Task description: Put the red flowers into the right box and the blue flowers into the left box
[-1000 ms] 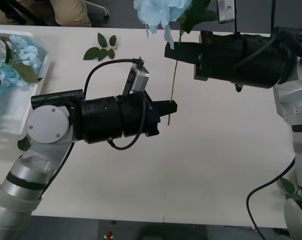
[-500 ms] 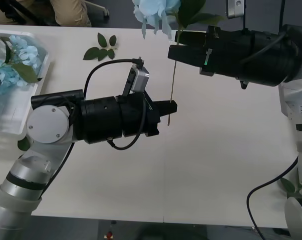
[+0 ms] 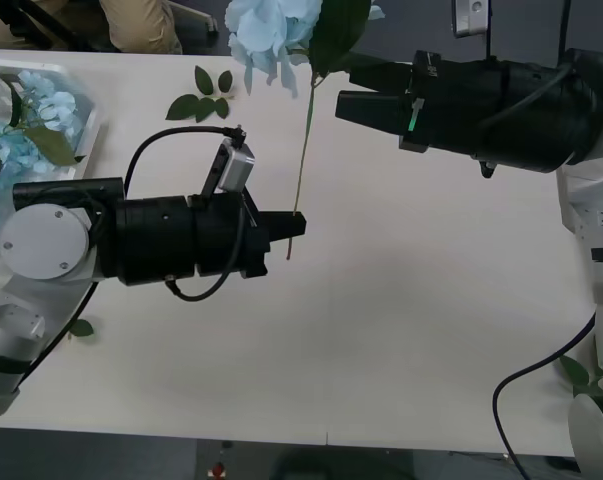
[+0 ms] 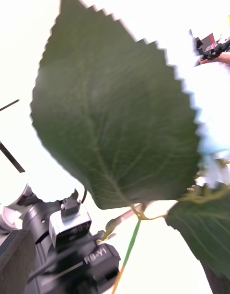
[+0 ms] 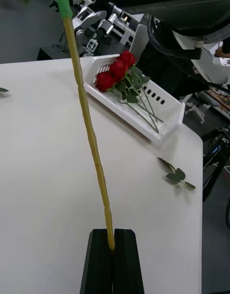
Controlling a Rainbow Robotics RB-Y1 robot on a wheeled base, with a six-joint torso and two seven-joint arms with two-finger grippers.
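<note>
We see the left gripper [image 3: 297, 226] pinching the lower stem of a blue flower [image 3: 266, 30], holding it upright above the table [image 3: 411, 300]. The right gripper [image 3: 343, 104] hangs beside it, its fingers wide open. Red flowers [image 5: 115, 73] lie in the right box [image 5: 165, 126]; more blue ones fill the left box [image 3: 81, 150].

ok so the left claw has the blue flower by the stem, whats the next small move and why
Probably swing the left claw toward the left box. Its fingers are shut on the lower stem of the blue flower, the right claw stands apart from the stem, and the left box holds other blue flowers, so nothing seems to hold the flower back.
</note>
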